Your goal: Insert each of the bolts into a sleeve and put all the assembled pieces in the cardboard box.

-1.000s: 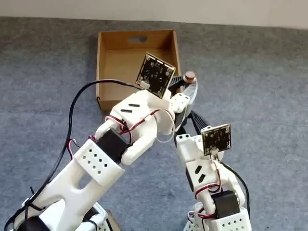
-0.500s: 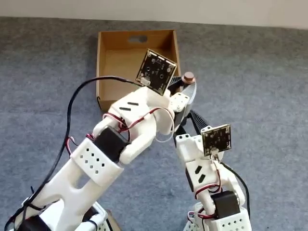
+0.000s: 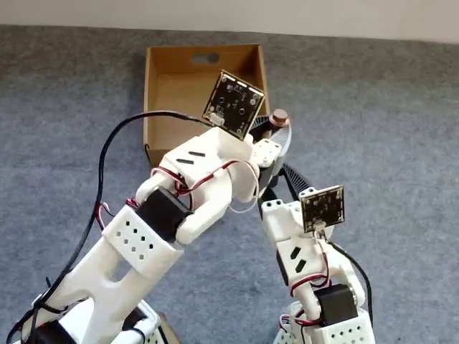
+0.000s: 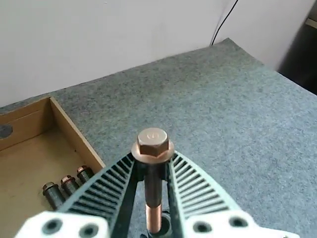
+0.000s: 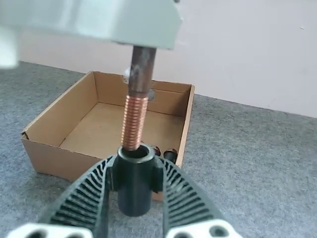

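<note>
High view: the cardboard box [image 3: 147, 100] is seen at the far side of a grey mat [image 3: 387, 107]. The left gripper [image 3: 277, 127] is held just outside the box's near right corner, and the copper head of a bolt [image 3: 280, 115] is seen above its black fingers. The right arm [image 3: 297, 251] is stretched from the near edge toward the same spot, below the left one.

Left wrist view: the bolt [image 4: 153, 188] is clamped upright between the ribbed jaws of the left gripper [image 4: 153, 166], its hexagonal flanged head resting just above the fingertips. Its threaded end is pointed down, and its tip is seen at a dark round opening below. Three assembled pieces [image 4: 64, 186] are laid side by side in the cardboard box [image 4: 74, 139], near the wall closest to the gripper.

Right wrist view: a dark sleeve [image 5: 133, 193] is gripped upright between the jaws of the right gripper [image 5: 134, 166], which are closed on its sides. The bolt [image 5: 134, 121] is held from above, and its copper thread is met by the sleeve's open mouth. The cardboard box [image 5: 49, 144] is seen behind, with assembled pieces [image 5: 164, 151] lying by its near corner.
</note>
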Tool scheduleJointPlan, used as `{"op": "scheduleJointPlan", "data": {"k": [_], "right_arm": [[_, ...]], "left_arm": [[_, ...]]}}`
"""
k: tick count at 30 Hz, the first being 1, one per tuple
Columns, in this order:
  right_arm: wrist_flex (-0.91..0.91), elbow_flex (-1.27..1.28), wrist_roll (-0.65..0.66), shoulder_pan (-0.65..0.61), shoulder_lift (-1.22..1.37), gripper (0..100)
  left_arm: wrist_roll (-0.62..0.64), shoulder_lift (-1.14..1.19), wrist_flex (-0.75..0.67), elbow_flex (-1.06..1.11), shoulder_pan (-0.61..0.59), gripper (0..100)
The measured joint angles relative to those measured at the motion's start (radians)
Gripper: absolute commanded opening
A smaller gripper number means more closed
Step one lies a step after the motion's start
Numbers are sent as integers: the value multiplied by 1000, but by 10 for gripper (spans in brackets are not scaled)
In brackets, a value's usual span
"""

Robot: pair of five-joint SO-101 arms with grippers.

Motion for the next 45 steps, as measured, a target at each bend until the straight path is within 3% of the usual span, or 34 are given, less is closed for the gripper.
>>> {"op": "scheduleJointPlan", "data": {"k": [29,36,45], "right_arm": [[0,0,0,0,-2,7],[0,0,0,0,-2,7],[0,0,0,0,0,7]], "left_arm": [[2,8,2,14,23,8],[160,8,8,14,-37,8],[176,6,6,57,-41,8]]}}
